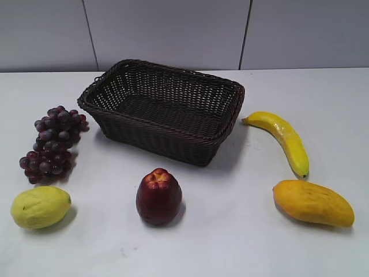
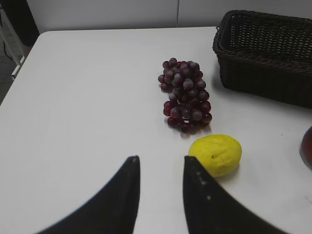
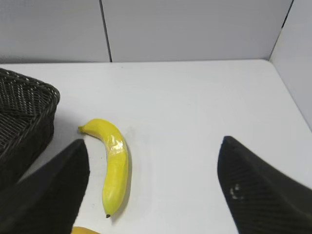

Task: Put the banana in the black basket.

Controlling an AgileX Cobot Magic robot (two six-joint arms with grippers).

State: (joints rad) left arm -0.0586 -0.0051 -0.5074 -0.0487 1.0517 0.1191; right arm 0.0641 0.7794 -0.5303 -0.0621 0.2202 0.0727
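Observation:
The banana (image 1: 283, 140) lies on the white table to the right of the black basket (image 1: 164, 109), curved, with its dark tip toward the front. In the right wrist view the banana (image 3: 113, 163) lies between my jaws, nearer the left finger. My right gripper (image 3: 153, 146) is wide open and empty above the table. The black basket's corner (image 3: 24, 117) shows at the left of that view. My left gripper (image 2: 161, 158) is open and empty over bare table, just left of the lemon (image 2: 217, 154). Neither gripper shows in the exterior view.
A bunch of dark grapes (image 1: 53, 141) and the lemon (image 1: 40, 206) lie left of the basket. A red apple (image 1: 158, 196) stands in front of it. A mango (image 1: 313, 203) lies just in front of the banana. The table's right edge (image 3: 292, 105) meets a wall panel.

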